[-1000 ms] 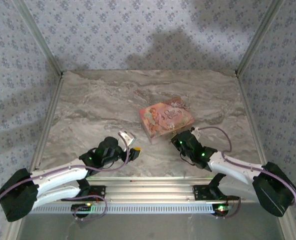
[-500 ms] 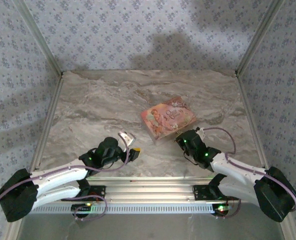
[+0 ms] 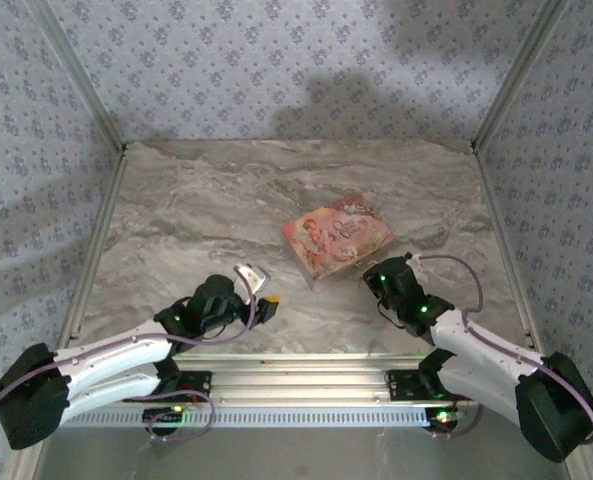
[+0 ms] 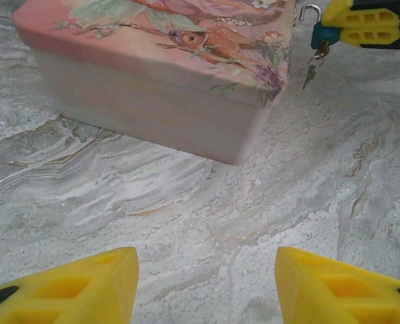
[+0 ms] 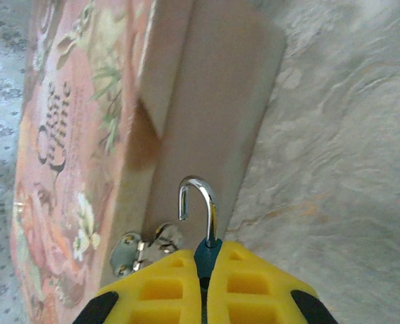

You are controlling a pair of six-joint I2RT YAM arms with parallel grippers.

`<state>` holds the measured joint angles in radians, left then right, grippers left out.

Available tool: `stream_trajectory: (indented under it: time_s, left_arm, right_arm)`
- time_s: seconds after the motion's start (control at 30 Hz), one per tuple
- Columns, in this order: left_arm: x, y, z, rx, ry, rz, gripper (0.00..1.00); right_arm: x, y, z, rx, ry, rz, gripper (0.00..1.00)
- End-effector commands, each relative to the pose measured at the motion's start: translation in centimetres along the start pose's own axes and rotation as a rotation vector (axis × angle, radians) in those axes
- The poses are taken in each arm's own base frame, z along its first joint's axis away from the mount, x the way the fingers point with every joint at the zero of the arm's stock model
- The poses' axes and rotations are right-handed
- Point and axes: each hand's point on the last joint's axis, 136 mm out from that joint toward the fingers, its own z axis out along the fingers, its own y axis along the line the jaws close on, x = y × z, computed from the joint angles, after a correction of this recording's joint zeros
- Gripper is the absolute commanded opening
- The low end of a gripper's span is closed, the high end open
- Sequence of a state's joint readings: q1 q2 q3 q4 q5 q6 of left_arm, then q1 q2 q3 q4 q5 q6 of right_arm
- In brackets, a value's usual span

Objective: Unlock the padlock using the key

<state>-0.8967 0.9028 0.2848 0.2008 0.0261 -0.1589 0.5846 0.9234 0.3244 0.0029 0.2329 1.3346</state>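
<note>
Currently, the right gripper (image 5: 205,287) is clenching tight on the teal padlock (image 5: 207,253), pinching its body between the yellow fingers so that the silver shackle (image 5: 201,199) is sticking out beyond the tips. The shackle is standing open, its short leg hanging free of the body. The padlock is being held just beside a plain side wall of the pink illustrated box (image 5: 78,135), close to the small metal clasp (image 5: 140,246) fixed high on that wall; whether the shackle is touching the clasp I cannot tell. In the left wrist view, a small key (image 4: 310,69) is dangling from the underside of the padlock, just past the box's corner and above the marbled worktop (image 4: 186,223).

Meanwhile, the left gripper (image 4: 206,283) is keeping its jaws spread and grasping nothing. It is sitting low over the worktop and facing another side of the box, with a stretch of bare marble lying between them. From the overhead camera, the box is lying at a slant right of the worktop's centre, lid side up, with one arm reaching toward it from each side.
</note>
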Motion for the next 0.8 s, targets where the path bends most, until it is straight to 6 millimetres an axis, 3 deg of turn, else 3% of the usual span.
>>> stream_trajectory:
  time_s: [0.0, 0.07, 0.1, 0.13, 0.27, 0.37, 0.5, 0.63, 0.77]
  left_arm:
    - [-0.9, 0.6, -0.8, -0.035, -0.013, -0.011, 0.57]
    - [-1.4, 1.3, -1.5, -0.079, -0.017, -0.023, 0.67]
    - [-1.8, 1.8, -2.0, -0.115, -0.019, -0.033, 0.86]
    - [-2.3, 2.5, -2.6, -0.152, -0.022, -0.047, 0.98]
    - [-4.1, 4.9, -5.1, -0.289, -0.022, -0.107, 0.98]
    - [-4.5, 7.9, -7.6, -0.45, -0.002, -0.208, 0.98]
    - [-3.9, 10.6, -10.3, -0.581, 0.02, -0.341, 0.98]
    - [-3.0, 11.7, -12.2, -0.638, 0.008, -0.414, 0.98]
    - [-1.9, 12.3, -13.6, -0.675, -0.003, -0.46, 0.98]
  right_arm:
    - [-1.2, 0.7, -1.3, 0.021, -0.012, -0.039, 0.0]
    - [-2.1, 1.4, -2.2, 0.017, -0.027, -0.067, 0.0]
    - [-2.6, 2.1, -2.8, 0.009, -0.04, -0.088, 0.0]
    - [-3.2, 2.8, -3.4, 0.003, -0.054, -0.115, 0.0]
    - [-3.3, 6.3, -4.3, -0.021, -0.012, -0.235, 0.0]
    - [-1.3, 9.5, -3.6, -0.037, 0.064, -0.345, 0.0]
    - [4.3, 15.2, -1.2, -0.06, 0.205, -0.549, 0.0]
    - [13.1, 21.5, 2.2, -0.132, 0.42, -0.727, 0.0]
    - [21.9, 24.2, 6.3, -0.178, 0.629, -0.788, 0.0]
